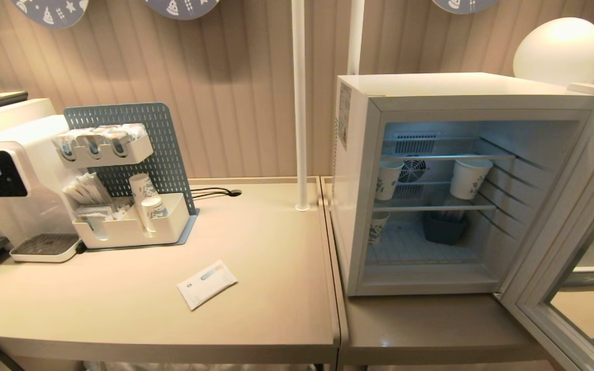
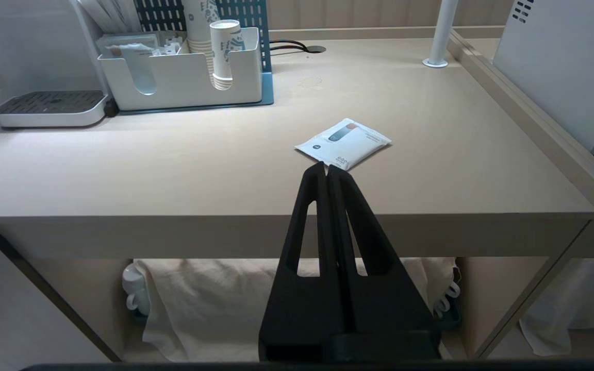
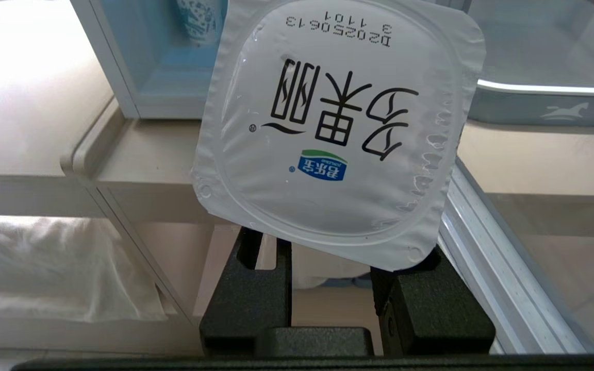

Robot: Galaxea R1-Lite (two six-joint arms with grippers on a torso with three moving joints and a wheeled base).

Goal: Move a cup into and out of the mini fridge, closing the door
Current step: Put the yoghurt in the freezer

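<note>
The small white plastic yogurt-type cup (image 3: 338, 129) with its flat foil lid sits in the right tool (image 3: 346, 304), whose two black fingers are closed part-way on its body below the lid; the lid faces the wrist camera and hides the pot's sides. It hangs low in front of the desk (image 3: 147, 165) edge, between the white box-shaped mini fridge (image 1: 359, 180) and the glass-windowed, pale-framed door (image 1: 575, 268), which stands swung wide on the fridge's right side. Neither arm shows in the head view.

Judged from its look, the cup is light and thin-walled, so it should dent under a hard squeeze, and the foil lid could crease or puncture if pressed. The smooth plastic may slip if the hold is loose. The sensible grip is across the body under the lid's rim, as it appears to be now, with the pot kept level.

Inside the lit fridge, taller white paper cups (image 1: 469, 178) with a blue pattern stand on the wire shelves (image 1: 431, 207), and a dark bin (image 1: 444, 229) sits on the floor, leaving gaps between them.

The left tool (image 2: 326, 167) is pinched fully together and empty, held in front of the desk's front edge, pointing toward a flat white sachet (image 2: 343, 143) lying on top
</note>
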